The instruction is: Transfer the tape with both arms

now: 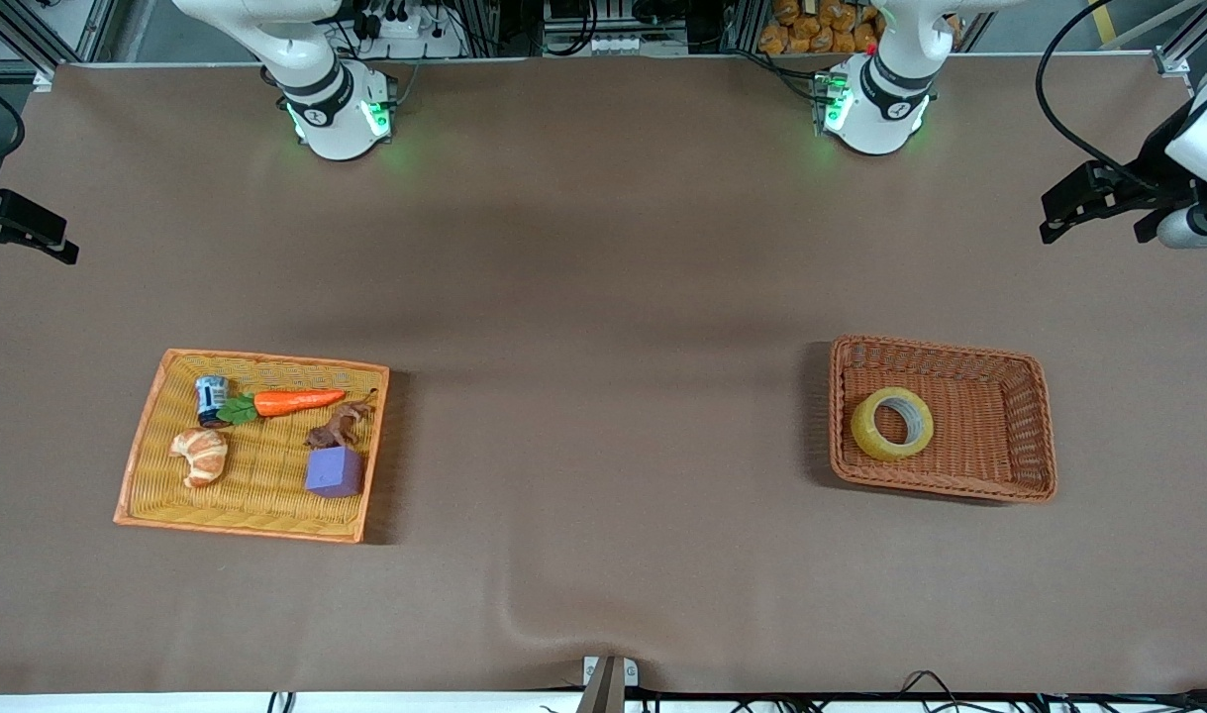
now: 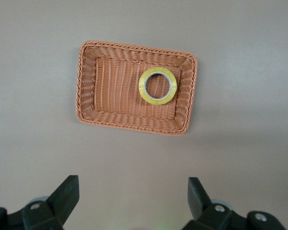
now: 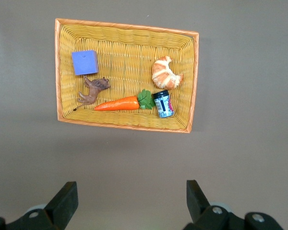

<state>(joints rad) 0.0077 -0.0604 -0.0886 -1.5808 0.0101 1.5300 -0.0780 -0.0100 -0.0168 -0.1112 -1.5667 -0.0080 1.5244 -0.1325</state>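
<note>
The tape (image 1: 892, 424), a yellowish ring with a grey core, lies flat in a brown wicker basket (image 1: 945, 349) toward the left arm's end of the table. It also shows in the left wrist view (image 2: 157, 86), inside that basket (image 2: 134, 47). My left gripper (image 1: 1093, 223) is open and empty, raised high at the table's edge, apart from the basket. In its own view the left gripper (image 2: 133, 191) is over bare table. My right gripper (image 1: 24, 248) is open and empty, raised at the right arm's end, and in its own view (image 3: 132, 194) is over bare table.
A yellow-orange basket (image 1: 266, 358) toward the right arm's end holds a carrot (image 1: 296, 401), a croissant (image 1: 202, 456), a purple block (image 1: 334, 471), a small can (image 1: 211, 398) and a brown toy animal (image 1: 338, 428). It shows in the right wrist view (image 3: 125, 25). Brown table cloth lies between the baskets.
</note>
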